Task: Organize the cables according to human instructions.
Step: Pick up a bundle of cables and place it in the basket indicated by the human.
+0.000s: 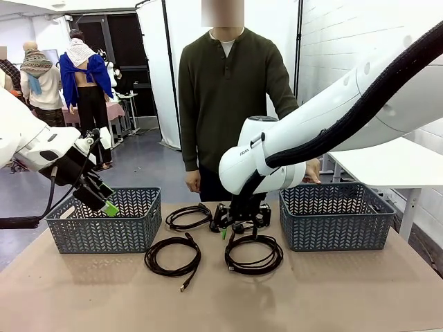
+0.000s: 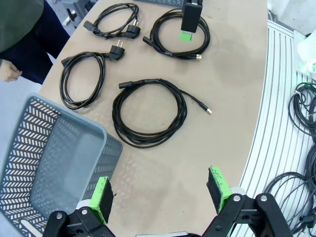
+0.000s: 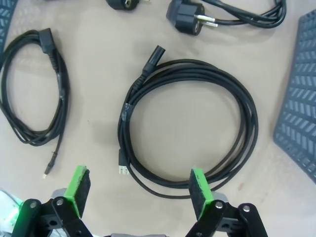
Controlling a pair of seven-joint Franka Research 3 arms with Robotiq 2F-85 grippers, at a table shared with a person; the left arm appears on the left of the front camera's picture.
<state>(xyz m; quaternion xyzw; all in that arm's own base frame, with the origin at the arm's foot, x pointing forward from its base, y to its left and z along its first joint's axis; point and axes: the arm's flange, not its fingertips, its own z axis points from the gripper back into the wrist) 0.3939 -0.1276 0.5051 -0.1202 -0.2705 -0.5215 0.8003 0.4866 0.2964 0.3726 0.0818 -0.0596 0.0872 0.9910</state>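
Note:
Several black coiled cables lie on the brown table between two baskets. In the front view I see one coil (image 1: 170, 220) at the back, one (image 1: 148, 259) in front of it and one (image 1: 279, 256) to the right. My right gripper (image 1: 239, 232) hangs open just above that right coil (image 3: 252, 123), its green pads (image 3: 199, 190) over the near edge, nothing held. My left gripper (image 1: 105, 202) is open in the air on the near side of the left basket (image 2: 29, 163), empty. Its view takes in the coils (image 2: 114, 108) (image 2: 63, 79) (image 2: 155, 42) and a plugged one (image 2: 131, 32). The human (image 1: 228, 90) stands at the far side, one arm down, the other hand at the right basket.
A second grey-blue basket (image 1: 336, 214) stands at the right of the table (image 1: 332, 297). Another coil (image 3: 64, 89) and a power plug (image 3: 187, 20) lie near the right gripper. More cables (image 2: 303, 103) lie on a white slatted surface beyond the table's edge.

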